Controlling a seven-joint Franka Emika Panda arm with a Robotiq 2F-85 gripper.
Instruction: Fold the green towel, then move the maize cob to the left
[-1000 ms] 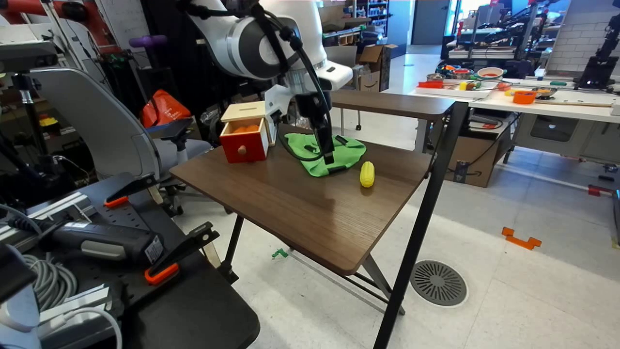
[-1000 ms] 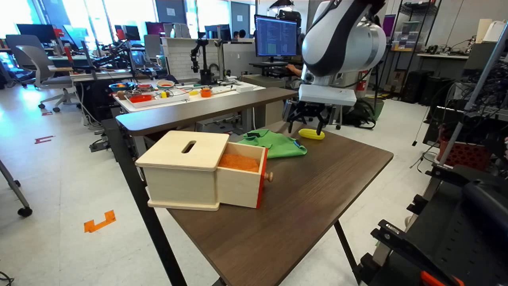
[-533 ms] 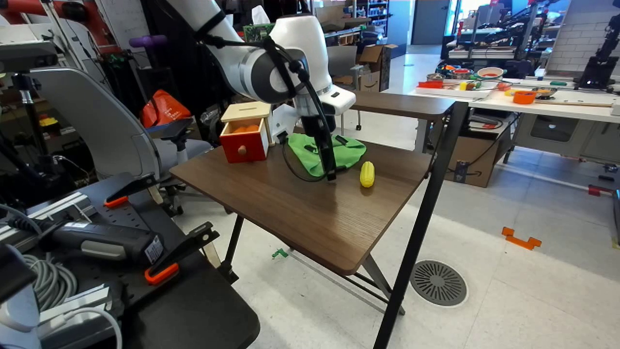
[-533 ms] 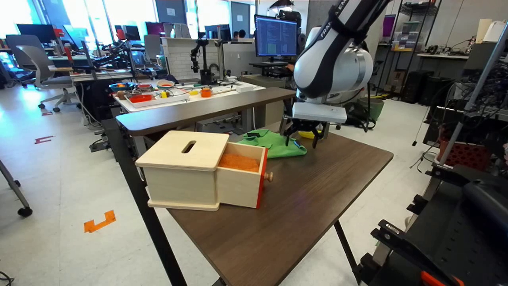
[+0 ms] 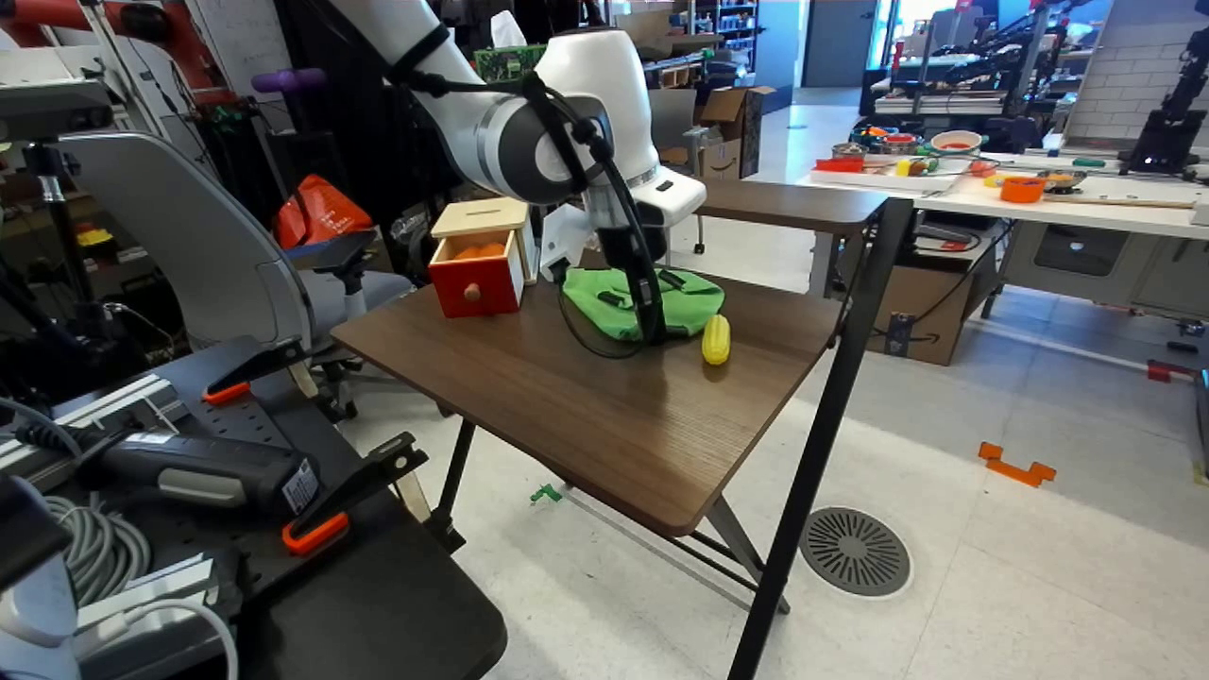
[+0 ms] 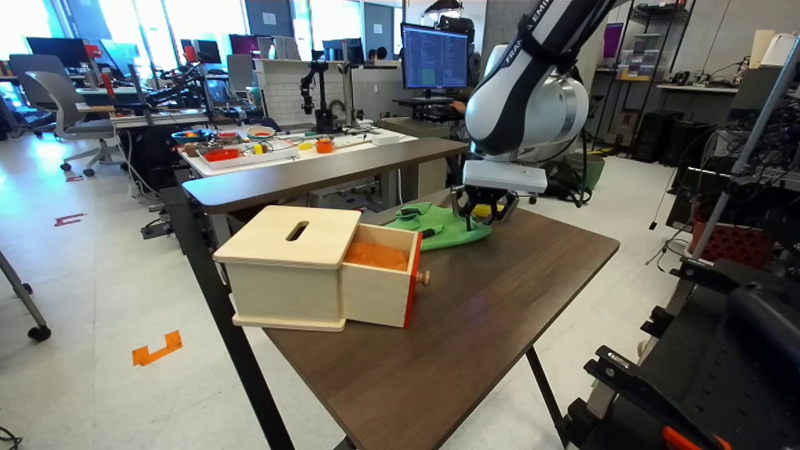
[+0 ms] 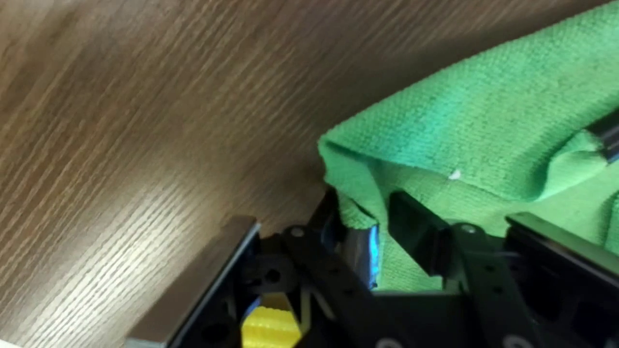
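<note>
The green towel lies crumpled at the far part of the table in both exterior views, with dark tags on it. My gripper is down at its near edge, pointing at the tabletop. In the wrist view a bunched fold of the towel, with a dark tag, sits between the fingers, which stand partway apart. A space shows beside the tag, so no firm pinch is seen. The maize cob lies next to the towel; in an exterior view the gripper partly hides the cob.
A pale wooden box with its red-fronted drawer pulled out stands on the brown table. Something orange fills the drawer. A raised shelf runs along one table side. A black cart is nearby.
My gripper has come down to the table at the towel's edge and its jaws have narrowed. The towel has shifted and bunched slightly toward the cob. The cob has stayed put.
</note>
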